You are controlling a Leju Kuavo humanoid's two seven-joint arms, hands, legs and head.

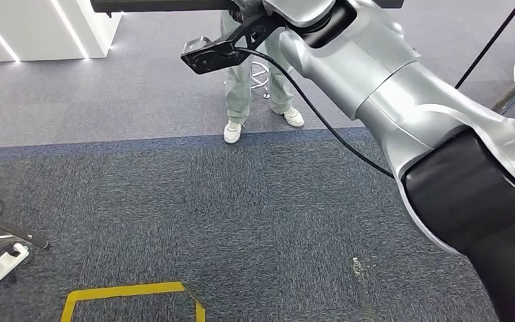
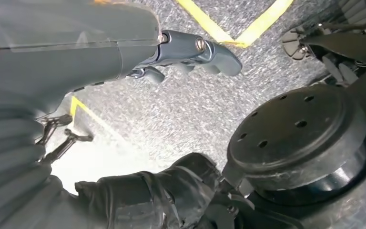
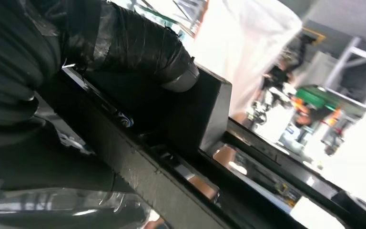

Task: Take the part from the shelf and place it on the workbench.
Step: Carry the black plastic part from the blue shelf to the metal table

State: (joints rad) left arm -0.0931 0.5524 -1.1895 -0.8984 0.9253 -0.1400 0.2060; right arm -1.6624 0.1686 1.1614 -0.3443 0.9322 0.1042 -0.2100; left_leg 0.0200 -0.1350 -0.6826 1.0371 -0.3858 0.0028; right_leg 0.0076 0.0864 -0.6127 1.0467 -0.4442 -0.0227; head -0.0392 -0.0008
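At the right wrist, the right hand (image 3: 124, 52) grips a long black part (image 3: 190, 143), thumb pressed over it, while the left hand (image 2: 190, 52) hangs with nothing held above carpet (image 1: 241, 221); carrying appears underway, and next comes reaching the workbench.

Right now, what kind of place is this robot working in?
Probably a robot test hall or workshop: grey carpet marked with yellow tape, a power strip on the floor, and a person standing nearby.
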